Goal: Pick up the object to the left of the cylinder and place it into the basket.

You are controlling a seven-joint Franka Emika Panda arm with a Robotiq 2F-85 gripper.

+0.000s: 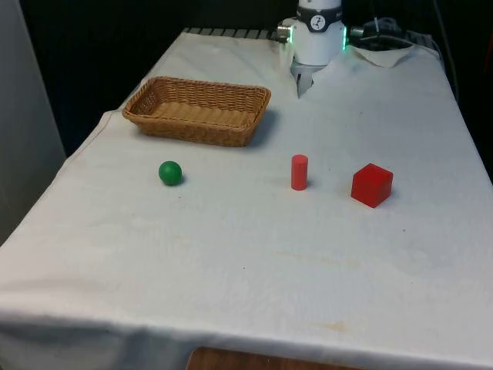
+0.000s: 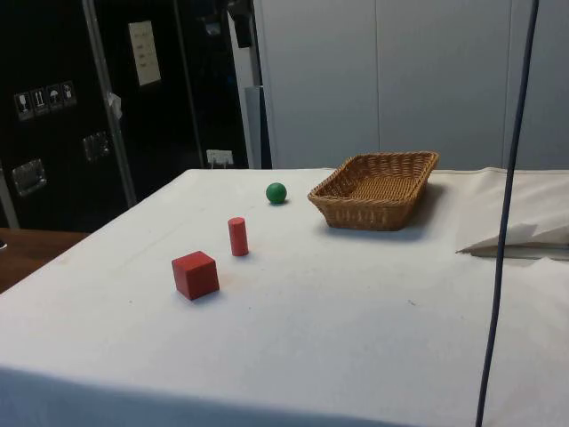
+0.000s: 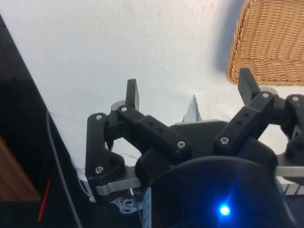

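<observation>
- Front view: green ball (image 1: pixel 170 173) sits at 9 o'clock of the red cylinder (image 1: pixel 299 172), red cube (image 1: pixel 372 185) at 3; basket (image 1: pixel 198 110) at 1 o'clock of the ball, open cloth between
- Side view: ball (image 2: pixel 276 192) just beside the basket (image 2: pixel 378 189), nothing between
- Wrist view: gripper (image 3: pixel 190 90) spread wide, holding nothing, above bare cloth

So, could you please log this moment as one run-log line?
gripper: open, holding nothing | green ball: on cloth, left of red cylinder | basket: empty | pick: not started

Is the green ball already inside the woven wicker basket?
No, the small green ball lies on the white cloth in front of the woven wicker basket, apart from it, in the front view.
</observation>
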